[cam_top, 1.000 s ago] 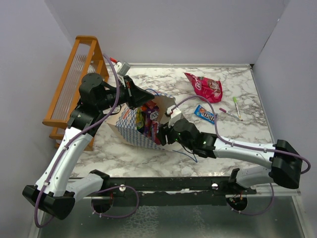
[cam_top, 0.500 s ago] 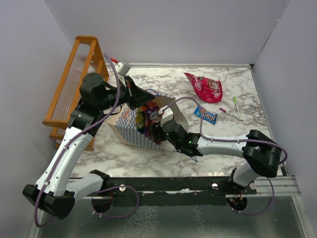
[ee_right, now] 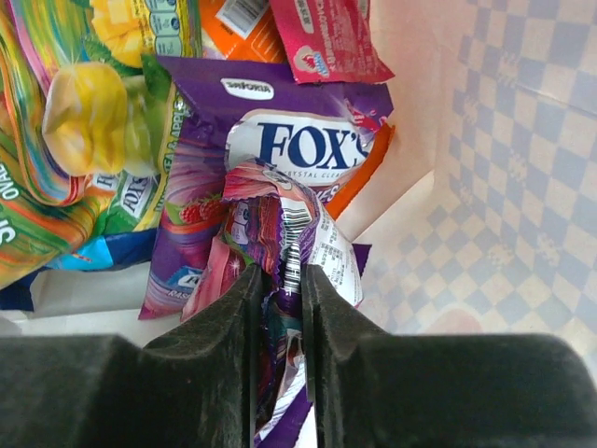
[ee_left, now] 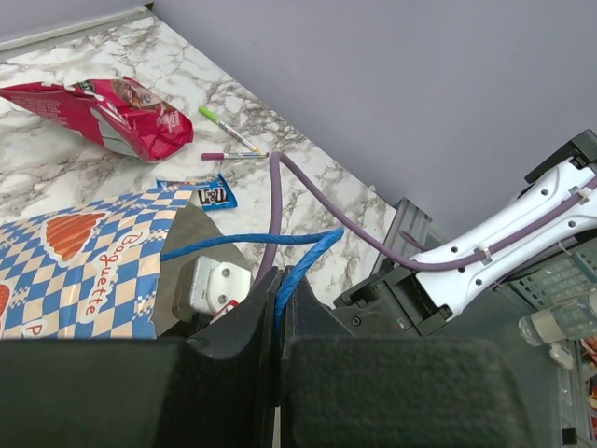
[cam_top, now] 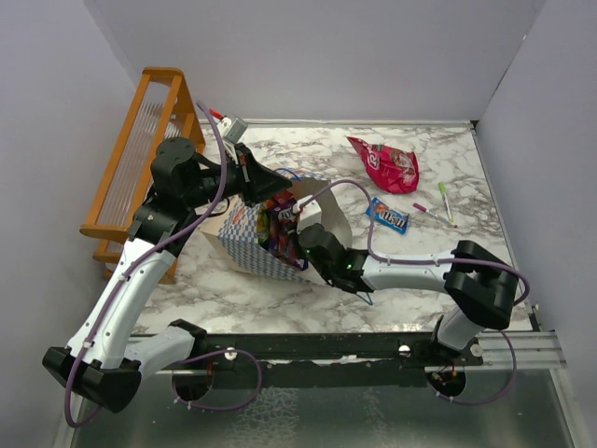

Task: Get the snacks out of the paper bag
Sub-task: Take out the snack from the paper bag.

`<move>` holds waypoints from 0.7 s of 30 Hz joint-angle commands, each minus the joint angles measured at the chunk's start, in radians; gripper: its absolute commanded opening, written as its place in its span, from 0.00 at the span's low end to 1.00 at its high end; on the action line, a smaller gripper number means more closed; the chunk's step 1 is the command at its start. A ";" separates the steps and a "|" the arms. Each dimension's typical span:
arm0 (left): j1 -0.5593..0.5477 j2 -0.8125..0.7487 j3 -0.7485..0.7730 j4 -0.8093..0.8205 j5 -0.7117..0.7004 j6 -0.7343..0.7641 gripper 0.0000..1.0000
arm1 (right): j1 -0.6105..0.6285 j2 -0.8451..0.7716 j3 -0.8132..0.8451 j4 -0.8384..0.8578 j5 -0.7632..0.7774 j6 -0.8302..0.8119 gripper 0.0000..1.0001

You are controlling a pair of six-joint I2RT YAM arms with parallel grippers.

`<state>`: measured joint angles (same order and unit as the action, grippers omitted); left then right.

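Two snacks are out: the large pink-red foil packet [cam_top: 390, 165] and the small blue foil packet [cam_top: 387, 216] lie on the marble tabletop [cam_top: 308, 149], apart from the beige kraft paper bag with the blue-white checkered band [cam_top: 244, 245]. Left gripper [ee_left: 278, 280] is clamped on the bag's thin blue cord handle [ee_left: 233, 240]. Right gripper [ee_right: 280, 280] is deep inside the bag, pinching a crumpled purple foil packet [ee_right: 284, 219] beside green-yellow [ee_right: 93, 121] and orange [ee_right: 238, 28] ones.

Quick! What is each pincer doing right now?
Left pincer: closed on the blue handle.
Right pincer: closed on a purple packet inside the bag.
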<state>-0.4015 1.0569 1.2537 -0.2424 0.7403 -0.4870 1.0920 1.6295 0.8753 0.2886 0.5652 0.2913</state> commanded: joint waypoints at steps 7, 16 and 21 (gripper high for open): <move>-0.010 -0.026 0.026 0.007 0.002 0.008 0.00 | -0.002 -0.119 0.015 -0.017 0.018 -0.036 0.08; -0.012 -0.027 0.013 0.018 -0.011 0.004 0.00 | -0.001 -0.275 0.007 -0.100 -0.163 0.012 0.06; -0.011 -0.028 0.008 0.018 -0.022 0.001 0.00 | -0.001 -0.349 0.006 -0.134 -0.209 0.036 0.06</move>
<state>-0.4019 1.0565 1.2537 -0.2565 0.7261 -0.4808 1.0912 1.3491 0.8757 0.1680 0.4377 0.2909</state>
